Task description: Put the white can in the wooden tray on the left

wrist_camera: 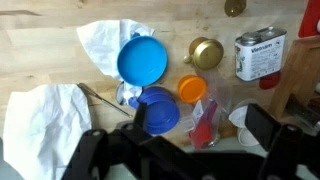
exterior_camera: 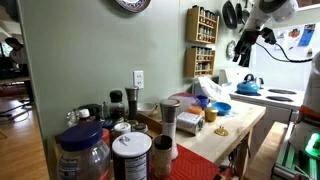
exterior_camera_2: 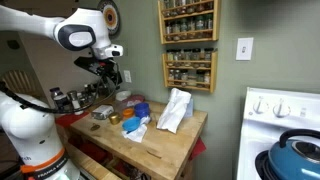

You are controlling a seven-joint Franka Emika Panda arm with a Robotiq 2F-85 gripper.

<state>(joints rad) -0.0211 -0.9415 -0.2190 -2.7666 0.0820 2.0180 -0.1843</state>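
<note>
The white can lies on its side on the pale tabletop at the upper right of the wrist view, with a printed label on its side. Just to its right runs a strip of darker wood, apparently the wooden tray, mostly cut off by the frame edge. My gripper hangs open high above the table with nothing between its black fingers. Below it are blue lids, with the can off to the right. In both exterior views the gripper is well above the table.
On the table lie a blue lid, a blue bowl, an orange lid, a brass lid, a clear packet with red contents and crumpled white cloth. A steel-topped grinder and big white-lidded jars stand nearby.
</note>
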